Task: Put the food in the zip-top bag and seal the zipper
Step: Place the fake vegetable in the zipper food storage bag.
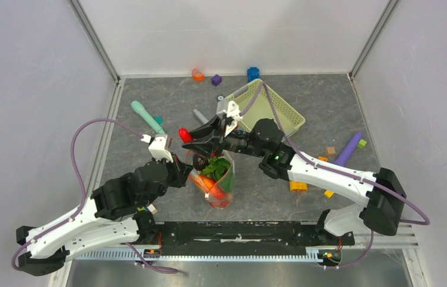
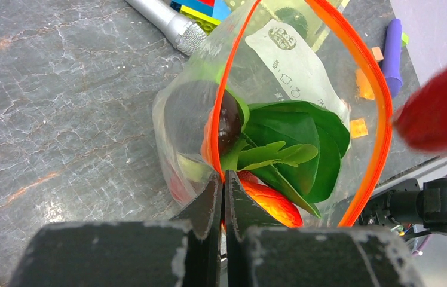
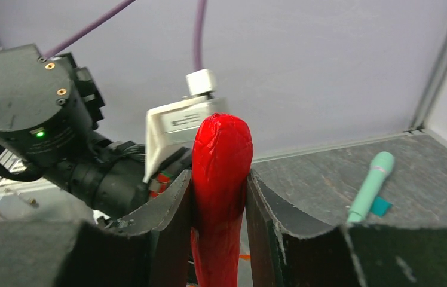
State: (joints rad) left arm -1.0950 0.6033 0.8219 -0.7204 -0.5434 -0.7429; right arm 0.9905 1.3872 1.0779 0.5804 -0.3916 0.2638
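Zip-top bag [image 1: 216,179] stands mouth-up mid-table, just ahead of the arm bases. It's thin clear film, so I'd judge it floppy, slick and with no stiffness of its own. The zipper [image 2: 381,119] strip is the only firm part. It's bowed into an open loop, and the strip is the place to hold, not the film.

Inside are bok choy [image 2: 296,140], a dark purple piece [image 2: 229,122] and an orange-red piece [image 2: 272,204]. They look like light, smooth toys, so they're likely to roll if the bag slumps.

Left gripper [image 2: 222,179] is closed, pinching the bag's near rim where the strip runs in, which props the mouth open.

Right gripper [image 3: 218,185] is clamped on a red piece [image 3: 222,167], held upright across its narrow middle. It's glossy and probably slippery, so a mid-body grip suits it. In the top view it sits beside the mouth on the far-left side, not over it.

Outward on the table [image 1: 167,95] are a pale green basket [image 1: 272,107] behind and a teal stick [image 1: 147,116] to the left.
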